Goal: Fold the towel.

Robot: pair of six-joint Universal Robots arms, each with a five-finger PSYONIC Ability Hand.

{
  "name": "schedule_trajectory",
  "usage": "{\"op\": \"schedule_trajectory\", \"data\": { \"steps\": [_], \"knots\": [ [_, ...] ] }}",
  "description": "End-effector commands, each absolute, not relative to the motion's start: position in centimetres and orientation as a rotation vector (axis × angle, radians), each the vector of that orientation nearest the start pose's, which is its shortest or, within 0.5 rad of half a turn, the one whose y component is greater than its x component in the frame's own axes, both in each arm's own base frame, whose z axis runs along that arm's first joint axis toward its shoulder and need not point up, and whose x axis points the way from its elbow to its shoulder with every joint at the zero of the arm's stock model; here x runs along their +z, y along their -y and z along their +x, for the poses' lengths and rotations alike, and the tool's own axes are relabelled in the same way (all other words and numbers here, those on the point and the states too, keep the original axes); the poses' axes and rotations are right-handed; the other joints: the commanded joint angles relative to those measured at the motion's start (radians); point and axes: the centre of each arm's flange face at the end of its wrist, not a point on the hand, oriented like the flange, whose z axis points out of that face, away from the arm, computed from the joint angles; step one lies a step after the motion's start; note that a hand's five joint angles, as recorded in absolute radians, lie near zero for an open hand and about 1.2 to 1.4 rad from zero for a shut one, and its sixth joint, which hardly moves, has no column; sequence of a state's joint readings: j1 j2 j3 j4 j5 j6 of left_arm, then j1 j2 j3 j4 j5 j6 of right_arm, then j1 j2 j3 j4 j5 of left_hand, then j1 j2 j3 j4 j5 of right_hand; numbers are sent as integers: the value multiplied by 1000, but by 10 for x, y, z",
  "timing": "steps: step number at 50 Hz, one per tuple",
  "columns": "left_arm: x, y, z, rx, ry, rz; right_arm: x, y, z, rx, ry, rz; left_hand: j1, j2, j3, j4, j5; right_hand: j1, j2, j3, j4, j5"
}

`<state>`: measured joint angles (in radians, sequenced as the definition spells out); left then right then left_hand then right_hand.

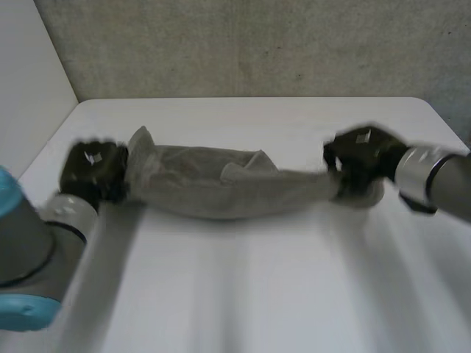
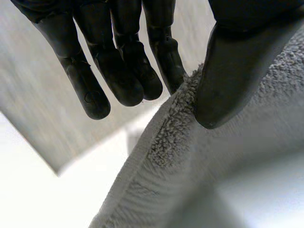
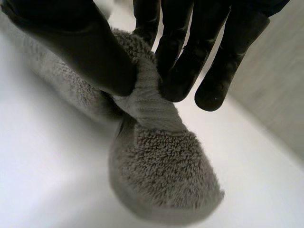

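A grey towel [image 1: 228,187] hangs bunched and stretched in a band between my two hands, low over the white table [image 1: 243,294]. My left hand [image 1: 92,169] holds its left end. In the left wrist view the thumb [image 2: 228,71] presses the towel's edge [image 2: 190,166] against the nearest finger, while the other fingers [image 2: 114,71] stand straight beside it. My right hand [image 1: 360,154] grips the right end. In the right wrist view its thumb [image 3: 80,42] and fingers [image 3: 185,52] pinch the towel's woven band, and a short tail of towel [image 3: 161,166] hangs below, above the table.
A grey wall [image 1: 257,44] runs behind the table's far edge. A white wall [image 1: 29,73] stands at the left. Bare tabletop lies in front of the towel and behind it.
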<state>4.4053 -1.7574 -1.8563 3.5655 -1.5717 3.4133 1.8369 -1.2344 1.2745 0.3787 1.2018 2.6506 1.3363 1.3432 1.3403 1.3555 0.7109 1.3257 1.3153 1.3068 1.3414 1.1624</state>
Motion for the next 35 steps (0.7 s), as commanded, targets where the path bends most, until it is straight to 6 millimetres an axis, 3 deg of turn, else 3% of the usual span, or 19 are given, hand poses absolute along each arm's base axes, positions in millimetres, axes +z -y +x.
{"op": "schedule_trajectory", "data": {
  "steps": [1,2,6,8,9,10,11,13,14,16,19,28,30,32,35],
  "knots": [
    [291,254,-224,-2527,-1943,616,349,266,243,-1884,-1931,-1002,60,53,56,41,511,71,81,89,55,59],
    [298,253,-224,-2557,-1939,596,352,266,244,-1874,-1919,-984,60,53,56,41,511,71,81,89,55,59],
    [296,255,-223,-2557,-1997,570,347,263,246,-1832,-1919,-978,60,53,56,41,511,71,81,89,55,59],
    [268,262,-225,-2469,-2131,575,330,262,246,-1769,-1960,-995,60,53,56,41,511,71,81,89,55,59],
    [268,262,-225,-2469,-2132,575,330,262,246,-1769,-1960,-995,60,53,56,41,511,71,81,89,55,59],
    [248,264,-226,-2398,-2207,587,321,262,247,-1738,-1977,-1005,60,53,56,41,511,71,81,89,55,59],
    [248,264,-226,-2398,-2208,587,321,262,247,-1738,-1978,-1005,60,53,56,41,511,71,81,89,55,59],
    [219,266,-226,-2288,-2316,607,300,270,249,-1678,-2034,-1031,60,53,56,41,511,71,81,89,55,59],
    [219,266,-226,-2287,-2317,607,300,270,249,-1678,-2034,-1031,60,53,56,41,511,71,81,89,55,59],
    [198,266,-226,-2205,-2394,627,284,276,250,-1634,-2068,-1071,60,53,56,41,511,71,81,89,55,59],
    [181,267,-224,-2137,-2459,640,281,277,251,-1627,-2073,-1089,60,53,56,41,511,71,81,89,55,59],
    [155,258,-219,-2026,-2550,666,261,282,250,-1563,-2125,-1108,60,53,56,41,511,71,81,89,55,59],
    [149,256,-218,-1997,-2569,672,260,282,251,-1560,-2126,-1107,10,4,6,-9,461,71,81,89,55,59],
    [140,253,-217,-1947,-2595,687,258,282,251,-1554,-2128,-1109,-431,-438,-435,-450,20,71,81,89,55,59],
    [134,249,-217,-1911,-2598,718,256,283,251,-1547,-2132,-1109,-515,-522,-519,-534,-64,71,81,89,55,59]
  ]
}}
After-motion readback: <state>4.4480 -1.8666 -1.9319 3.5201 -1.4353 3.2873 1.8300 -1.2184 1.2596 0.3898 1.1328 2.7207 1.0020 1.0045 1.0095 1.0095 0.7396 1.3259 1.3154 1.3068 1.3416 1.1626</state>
